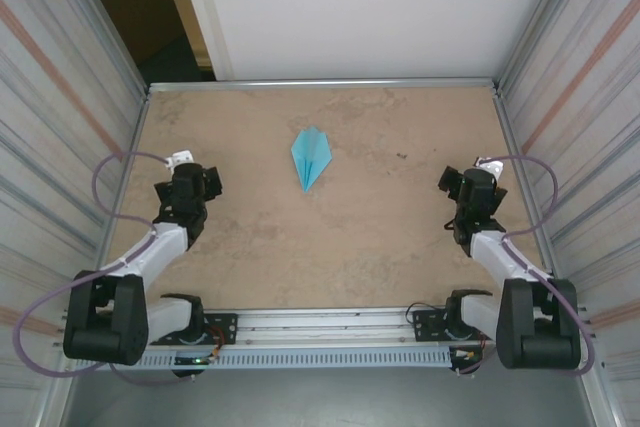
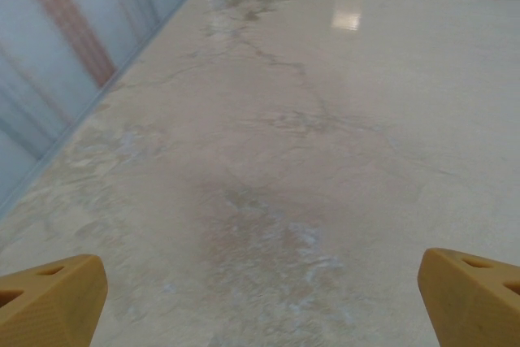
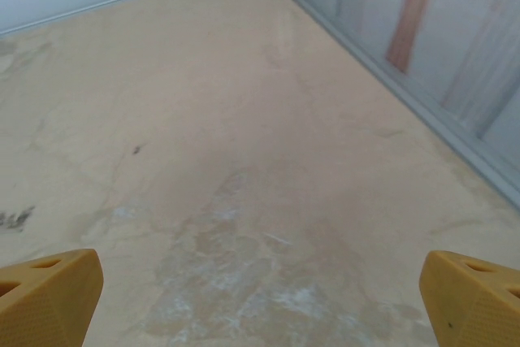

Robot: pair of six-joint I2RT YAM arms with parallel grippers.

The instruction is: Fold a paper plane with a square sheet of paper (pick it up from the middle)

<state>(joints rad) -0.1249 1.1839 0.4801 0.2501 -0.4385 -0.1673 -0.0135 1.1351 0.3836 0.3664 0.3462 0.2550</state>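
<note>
Yellow fingertips (image 2: 49, 294) of my left hand (image 2: 260, 302) sit at the two bottom corners of its wrist view, spread wide with nothing gripped and marbled counter (image 1: 380, 247) showing between them. My right hand (image 3: 260, 302) looks the same from its own wrist camera: jaws fully apart, holding nothing, tips low over the beige surface.

From above, both arms are out toward the side walls, the left hand near the left edge and the right hand near the right edge. The paper plane (image 1: 311, 158) lies flat on the counter between them, in the middle and a little toward the far side. It is apart from both hands and touched by neither.

What matters for any next reach is how it lies. Its long axis runs roughly far-to-near, tilted slightly, with the pointed nose toward my arm bases and the wider tail toward the back wall. From the left hand it lies to the right and somewhat farther out; from the right hand, to the left and somewhat farther out. I judge the left hand the nearer of the two, though not by much.

The sheet already reads as a finished dart with a lengthwise crease, so I judge the folding done. If I had to lift it, I would come in across the crease at mid-length from the left.
</note>
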